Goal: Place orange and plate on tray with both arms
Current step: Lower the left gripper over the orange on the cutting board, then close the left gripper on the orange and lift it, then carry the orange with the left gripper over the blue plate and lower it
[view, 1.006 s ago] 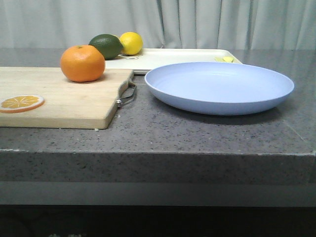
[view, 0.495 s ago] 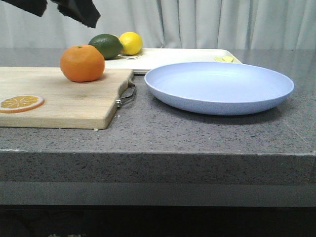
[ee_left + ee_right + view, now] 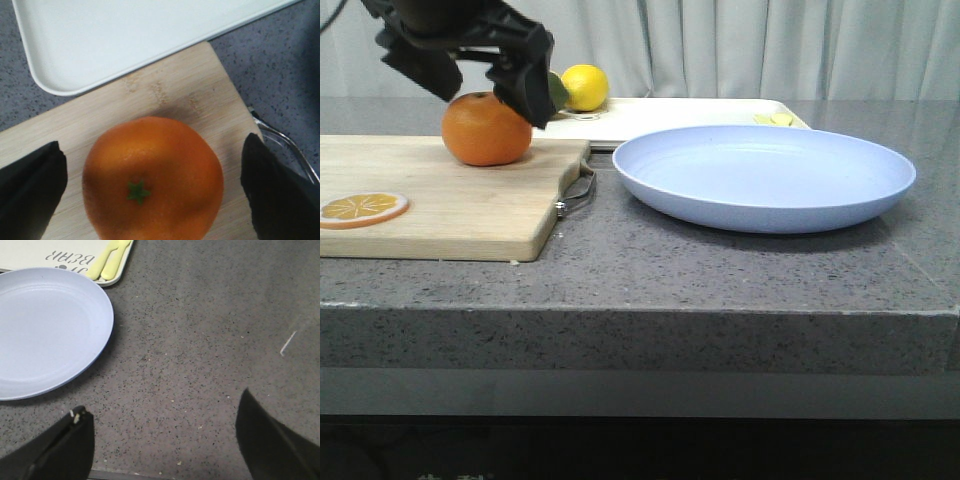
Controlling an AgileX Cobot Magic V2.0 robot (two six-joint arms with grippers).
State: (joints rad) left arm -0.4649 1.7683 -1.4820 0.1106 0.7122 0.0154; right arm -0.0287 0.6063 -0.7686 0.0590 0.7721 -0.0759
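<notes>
On the wooden cutting board (image 3: 450, 205) we see the orange (image 3: 486, 128) with the left gripper (image 3: 480, 85) spread wide around it — fingers clear of the fruit on both sides. The plate (image 3: 765, 175) rests on the grey worktop (image 3: 720, 270), just in front of the tray (image 3: 670, 118). The right gripper (image 3: 165, 440) hangs wide open over bare worktop beside the plate — holding nothing.
</notes>
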